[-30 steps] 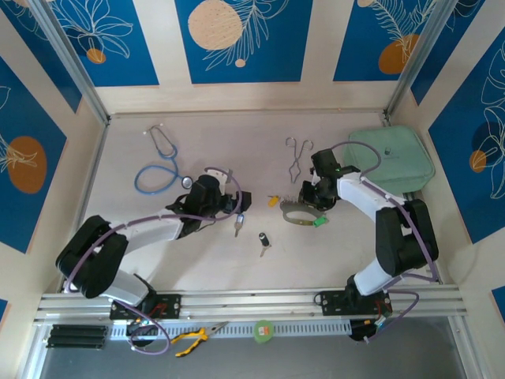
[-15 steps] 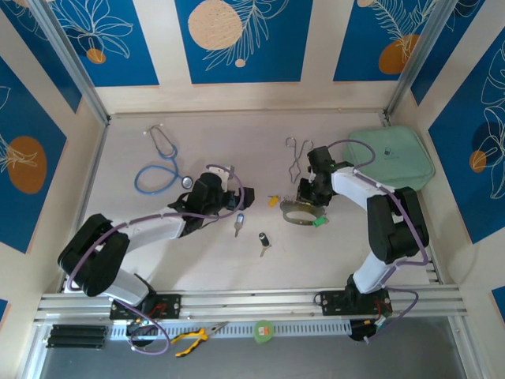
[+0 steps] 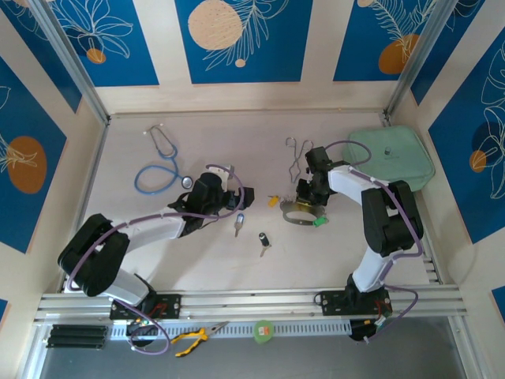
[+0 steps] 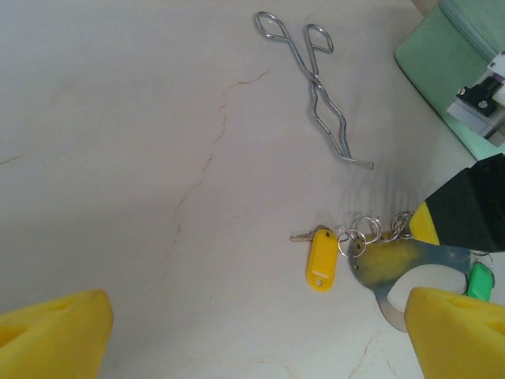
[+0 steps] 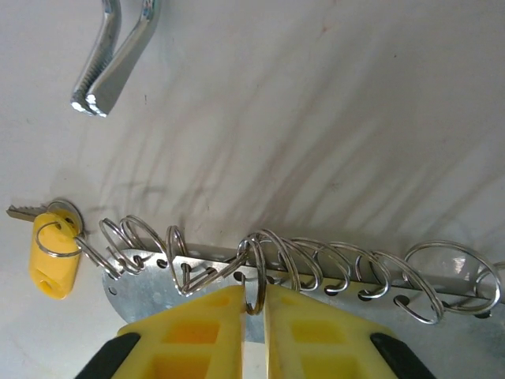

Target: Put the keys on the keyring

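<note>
From where I stand by the desk point(image 3: 339, 257), the keyring point(image 3: 293, 215) makes the best mark. It lies flat, right of the middle, a silvery plate strung with a row of wire loops.

Far to its left and a little farther back, a blue-tubed stethoscope point(image 3: 160, 167) lies coiled on the pale surface. Closer in, but well apart from the keyring on its left, the left fingers point(image 3: 246, 201) hover spread wide with nothing between them (in the wrist view their yellow tips sit at the two bottom corners).

Just beside those fingers, on the near side, lies the blue-headed key point(image 3: 238, 226), loose. The black-headed key point(image 3: 263, 242) lies to the keyring's near left, closer to it than the blue one, and nothing touches it.

A yellow tag point(image 3: 273, 200) hangs off the keyring's left end. The right fingers point(image 3: 309, 197) sit over the keyring's far edge, drawn almost together and pinching one split ring point(image 5: 253, 294) that stands up between them. A green tab point(image 3: 319, 222) sits at the keyring's right end.

Behind the keyring, apart from it, lie thin metal forceps point(image 3: 297, 158). Well off to its right rear is a pale green pouch point(image 3: 392, 162).
</note>
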You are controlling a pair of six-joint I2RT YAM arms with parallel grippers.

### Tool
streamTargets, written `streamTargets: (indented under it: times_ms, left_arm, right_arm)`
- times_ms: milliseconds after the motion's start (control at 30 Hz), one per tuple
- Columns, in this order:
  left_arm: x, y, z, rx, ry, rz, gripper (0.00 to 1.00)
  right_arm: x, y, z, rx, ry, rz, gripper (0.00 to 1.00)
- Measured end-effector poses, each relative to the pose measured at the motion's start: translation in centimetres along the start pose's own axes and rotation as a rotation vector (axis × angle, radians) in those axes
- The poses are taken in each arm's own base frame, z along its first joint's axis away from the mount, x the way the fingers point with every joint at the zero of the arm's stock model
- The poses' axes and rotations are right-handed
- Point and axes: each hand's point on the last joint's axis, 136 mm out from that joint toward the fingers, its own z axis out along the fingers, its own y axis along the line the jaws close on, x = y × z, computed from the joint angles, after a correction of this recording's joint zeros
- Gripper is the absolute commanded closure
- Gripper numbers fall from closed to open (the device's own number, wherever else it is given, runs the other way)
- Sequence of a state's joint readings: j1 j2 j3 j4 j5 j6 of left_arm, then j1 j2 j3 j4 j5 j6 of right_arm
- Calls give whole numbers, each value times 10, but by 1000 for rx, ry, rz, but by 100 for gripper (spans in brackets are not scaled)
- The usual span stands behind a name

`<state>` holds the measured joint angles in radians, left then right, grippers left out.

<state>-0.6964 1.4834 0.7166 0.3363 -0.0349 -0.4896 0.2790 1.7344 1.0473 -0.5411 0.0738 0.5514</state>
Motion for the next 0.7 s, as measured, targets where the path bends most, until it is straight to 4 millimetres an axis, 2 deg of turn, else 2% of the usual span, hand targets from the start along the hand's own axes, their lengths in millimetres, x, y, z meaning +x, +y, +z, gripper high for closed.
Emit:
streamTargets:
  times_ms: [267, 433, 600, 700]
  left_arm:
    - [0, 2, 0, -12, -3, -2, 5]
    - [1, 4, -1, -18, -5, -2, 5]
    - [-2, 4, -5, -24, -19, 3, 5]
    - [-9, 5, -10, -36, -44, 26, 5]
  right_arm:
    - [-3, 2, -1, -4, -7, -3, 88]
    - [-4, 3, -1, -8, -8, -12, 100]
    - [-4, 4, -2, -1, -11, -38, 100]
    - [-2, 10, -10, 7, -31, -95, 100]
